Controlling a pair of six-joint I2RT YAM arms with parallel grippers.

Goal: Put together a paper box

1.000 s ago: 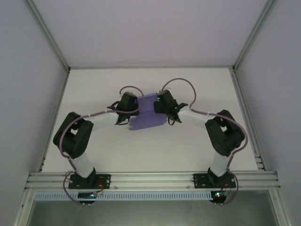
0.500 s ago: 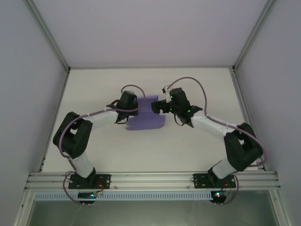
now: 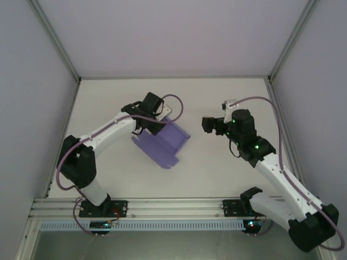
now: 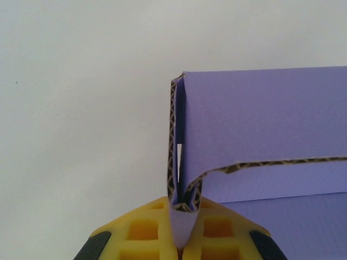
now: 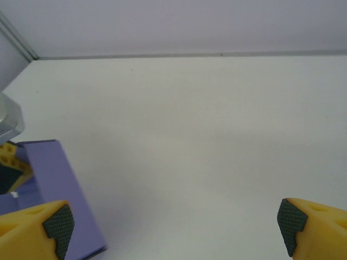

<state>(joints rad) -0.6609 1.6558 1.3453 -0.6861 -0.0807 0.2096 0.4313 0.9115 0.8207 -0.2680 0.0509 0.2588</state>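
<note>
Centre-left of frame: box (image 3: 161, 143) held above the table (image 3: 217, 168) | left gripper (image 4: 183, 216) clamped on the box's upper wall | right gripper (image 5: 173, 227), at right, jaws wide — empty, well apart from the box

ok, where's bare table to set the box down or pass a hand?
Free: the far strip of table along the back wall; the near strip between the paper box and front rail; the gap between box and open right gripper. Crowded: left-centre, where the left gripper clamps the box's edge.
</note>
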